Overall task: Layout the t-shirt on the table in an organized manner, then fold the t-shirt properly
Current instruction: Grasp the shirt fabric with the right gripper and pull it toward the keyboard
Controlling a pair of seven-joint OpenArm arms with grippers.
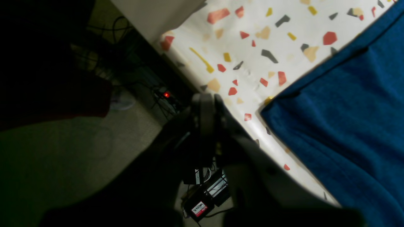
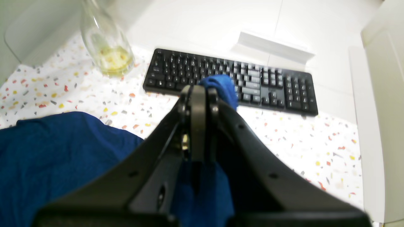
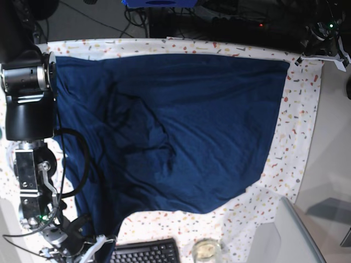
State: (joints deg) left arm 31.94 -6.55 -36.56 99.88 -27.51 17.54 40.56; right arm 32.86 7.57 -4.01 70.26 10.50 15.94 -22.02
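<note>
T-shirt [image 3: 181, 126] lies spread over most of the table [image 3: 299, 148], dark navy, soft and matte, smooth toward the far edge but rumpled on the right arm's side, with creases and a loose ridge across its middle. The right gripper [image 2: 199, 94] is clenched on a small bunch of the blue cloth; a tuft pokes out past its tips, just in front of the keyboard [image 2: 230, 82], and more fabric hangs under the jaws. The left gripper [image 1: 205, 101] is closed with nothing between its tips, and sits off the table's corner, beside the shirt's edge but apart from it. The step in hand looks like the laying-out: pulling the pinched corner outward to take up slack. To do it well, I would keep the pull low and parallel to the tabletop and away from the garment's centre, so the knit slides rather than lifts. It should be drawn gently, since thin jersey like this stretches and folds back on itself. The hem should stop short of the keyboard and the glass bottle [image 2: 105, 44], which stands close by holding a little yellowish liquid and might tip if cloth dragged against it. The table cover is white with red, yellow and grey flecks and looks slick, so the shirt should slide easily. The left arm would need to open and take the opposite corner to hold tension.
</note>
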